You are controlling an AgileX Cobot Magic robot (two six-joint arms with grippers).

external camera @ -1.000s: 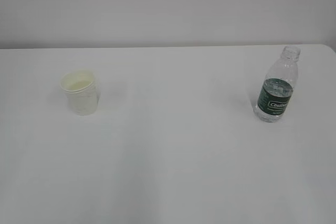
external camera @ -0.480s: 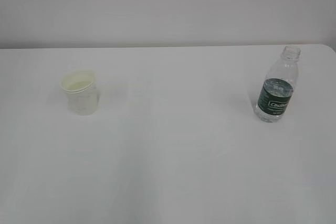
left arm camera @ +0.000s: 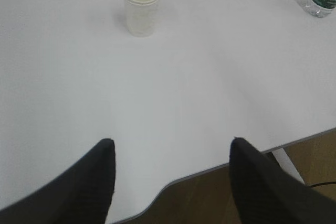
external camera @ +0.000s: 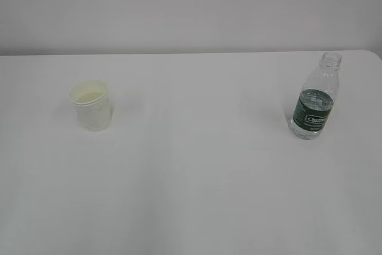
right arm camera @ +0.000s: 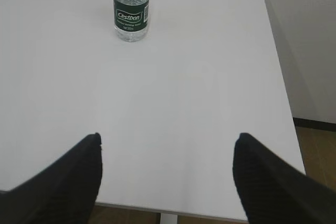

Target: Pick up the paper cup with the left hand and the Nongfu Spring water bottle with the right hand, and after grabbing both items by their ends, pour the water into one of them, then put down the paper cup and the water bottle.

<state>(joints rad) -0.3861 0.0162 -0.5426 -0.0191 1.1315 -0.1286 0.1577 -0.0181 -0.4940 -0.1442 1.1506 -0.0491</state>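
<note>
White desk (external camera: 191, 165), nearly bare, and both arms sit back at its near edge, neither of them showing in the exterior view. On the left side of that view stands the paper cup (external camera: 91, 105), upright, mouth up, cream inside; well apart from it on the right stands the Cestbon water bottle (external camera: 314, 97), upright too, no cap, water (external camera: 313, 101) sitting up around the top of the dark green label (which reads "Cestbon" from the right wrist, for what it's worth). Now the geometry that matters: from the left wrist, the left hand (left arm camera: 173, 161) has its two dark fingers spread wide with nothing between them, and the cup (left arm camera: 141, 6) lies straight ahead and a touch left of the centre line, well off across open desk. From the right wrist, the right hand (right arm camera: 167, 158) is likewise spread and empty, with the bottle (right arm camera: 131, 6) ahead and slightly left, also well off. Each arm has its own object on its own side, so no crossing looks needed. Both things stand with their long axis vertical, so I'd expect a level reach forward, fingers straddling each from the sides. Nothing lifted yet; the task is at its very start.
</note>
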